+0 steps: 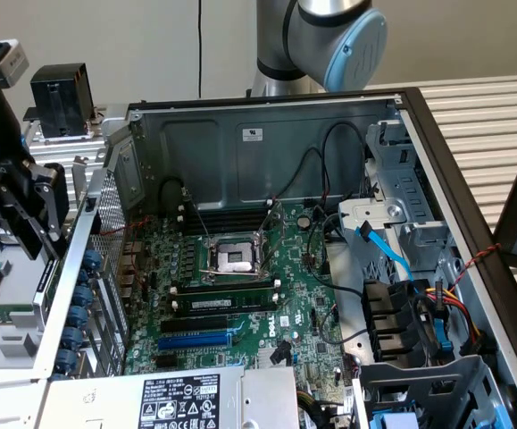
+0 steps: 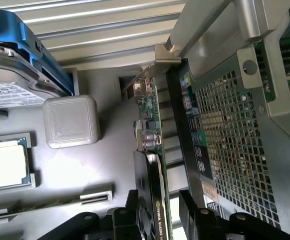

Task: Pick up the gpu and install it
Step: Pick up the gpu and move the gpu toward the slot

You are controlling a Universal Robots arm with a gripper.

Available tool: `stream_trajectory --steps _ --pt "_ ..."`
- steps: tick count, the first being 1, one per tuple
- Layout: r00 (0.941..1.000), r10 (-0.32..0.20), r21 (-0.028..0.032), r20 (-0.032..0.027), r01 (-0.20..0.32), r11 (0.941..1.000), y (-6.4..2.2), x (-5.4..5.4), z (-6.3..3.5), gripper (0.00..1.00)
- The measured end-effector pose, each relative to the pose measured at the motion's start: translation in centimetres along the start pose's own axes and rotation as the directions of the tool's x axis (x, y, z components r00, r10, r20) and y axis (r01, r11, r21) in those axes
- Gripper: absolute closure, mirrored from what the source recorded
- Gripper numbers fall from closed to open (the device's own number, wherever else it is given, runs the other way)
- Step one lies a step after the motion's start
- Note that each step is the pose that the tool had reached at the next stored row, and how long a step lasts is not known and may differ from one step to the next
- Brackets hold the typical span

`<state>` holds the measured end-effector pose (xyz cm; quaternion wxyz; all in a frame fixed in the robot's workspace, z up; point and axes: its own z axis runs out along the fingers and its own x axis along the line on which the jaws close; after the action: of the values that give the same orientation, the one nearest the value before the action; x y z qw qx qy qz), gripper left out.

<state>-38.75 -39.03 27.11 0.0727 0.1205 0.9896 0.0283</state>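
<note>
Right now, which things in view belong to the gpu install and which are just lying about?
Job: gpu, open gripper straddling it, motherboard in the case.
Lying about: loose processor, hard drive, grey square block.

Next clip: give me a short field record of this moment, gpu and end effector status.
gpu: on edge, outside the computer case, beside its perforated wall
end effector: open, one finger on each side of the gpu
motherboard: inside the case, no gpu seated
nearby: processor chip
</note>
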Motion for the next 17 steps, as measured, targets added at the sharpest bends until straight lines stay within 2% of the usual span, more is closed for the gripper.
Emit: stream_trajectory --steps 14,17 --pt "1.0000 0.000 -0.0002 0.0001 0.000 1.0000 0.10 -0.39 0.91 0.55" --pt "1.0000 0.001 -0.0034 -0.0007 -0.001 1.0000 0.11 -0.39 1.09 0.55"
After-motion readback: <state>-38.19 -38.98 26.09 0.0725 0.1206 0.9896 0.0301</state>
